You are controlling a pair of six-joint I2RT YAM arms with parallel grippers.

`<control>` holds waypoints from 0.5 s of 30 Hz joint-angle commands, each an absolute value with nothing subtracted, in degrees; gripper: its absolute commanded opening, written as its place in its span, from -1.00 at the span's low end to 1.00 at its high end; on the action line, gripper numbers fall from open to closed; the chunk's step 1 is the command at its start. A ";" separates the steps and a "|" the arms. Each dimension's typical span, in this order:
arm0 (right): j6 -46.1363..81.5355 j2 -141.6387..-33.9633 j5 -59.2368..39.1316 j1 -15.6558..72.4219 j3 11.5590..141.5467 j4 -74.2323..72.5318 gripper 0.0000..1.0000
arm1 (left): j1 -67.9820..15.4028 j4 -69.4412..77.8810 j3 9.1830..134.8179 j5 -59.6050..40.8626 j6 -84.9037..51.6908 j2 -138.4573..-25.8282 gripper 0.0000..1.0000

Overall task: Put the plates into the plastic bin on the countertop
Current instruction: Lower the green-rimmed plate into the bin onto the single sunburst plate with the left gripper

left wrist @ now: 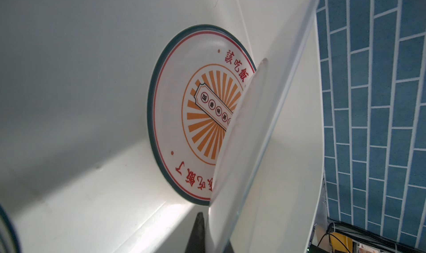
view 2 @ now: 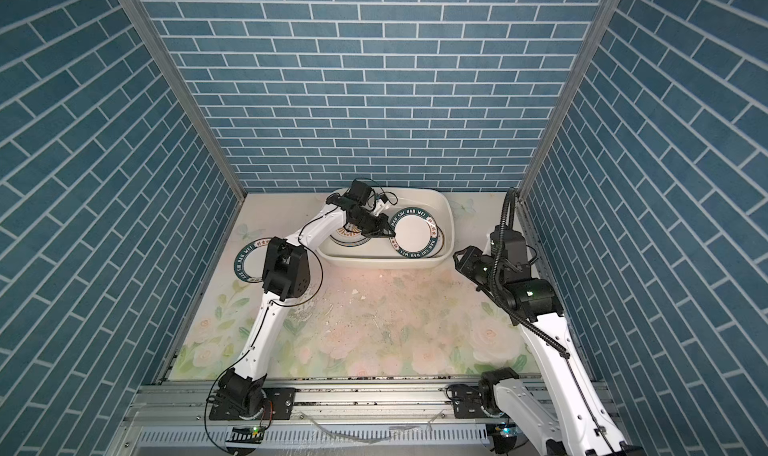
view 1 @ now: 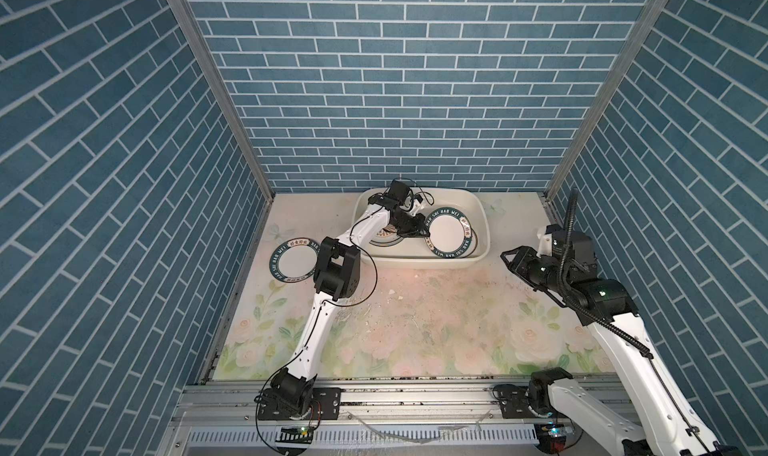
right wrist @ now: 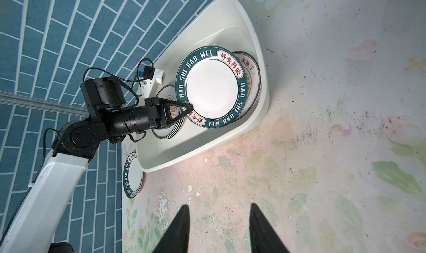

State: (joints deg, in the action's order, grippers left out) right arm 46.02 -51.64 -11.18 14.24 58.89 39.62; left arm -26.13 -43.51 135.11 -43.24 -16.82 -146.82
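Note:
The white plastic bin (view 1: pixel 482 208) (view 2: pixel 449 214) (right wrist: pixel 253 32) stands at the back of the countertop (view 1: pixel 415 316). My left gripper (view 1: pixel 422 234) (view 2: pixel 386 234) (right wrist: pixel 190 108) (left wrist: pixel 214 228) reaches into it, shut on the rim of a teal-banded plate (view 1: pixel 446 231) (view 2: pixel 411 233) (right wrist: pixel 212 88), held tilted over an orange sunburst plate (right wrist: pixel 252 76) (left wrist: pixel 184 115). More sunburst plates (right wrist: pixel 166 97) lie stacked under the left wrist. Another teal-banded plate (view 1: pixel 295 261) (view 2: pixel 251 262) (right wrist: pixel 132 175) lies on the countertop left of the bin. My right gripper (view 1: pixel 509 258) (view 2: pixel 459 258) (right wrist: pixel 219 208) hovers open and holds nothing, right of the bin.
Blue brick-pattern walls (view 1: pixel 415 100) close in the back and both sides. The left elbow (view 1: pixel 336 273) hangs over part of the plate on the countertop. A metal rail (view 1: pixel 415 395) carrying both arm bases runs along the front edge. Small white flakes (view 1: pixel 392 293) dot the worn countertop.

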 commanded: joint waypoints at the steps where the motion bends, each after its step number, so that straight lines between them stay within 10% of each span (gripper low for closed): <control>1: 44.56 -51.53 -12.12 13.72 57.56 38.27 -0.14 | -26.54 -42.32 136.95 -44.05 -16.59 -147.39 -1.00; 15: 44.90 -52.55 -13.52 12.92 56.77 36.91 -0.15 | -26.00 -41.14 136.76 -45.92 -18.44 -147.85 -0.88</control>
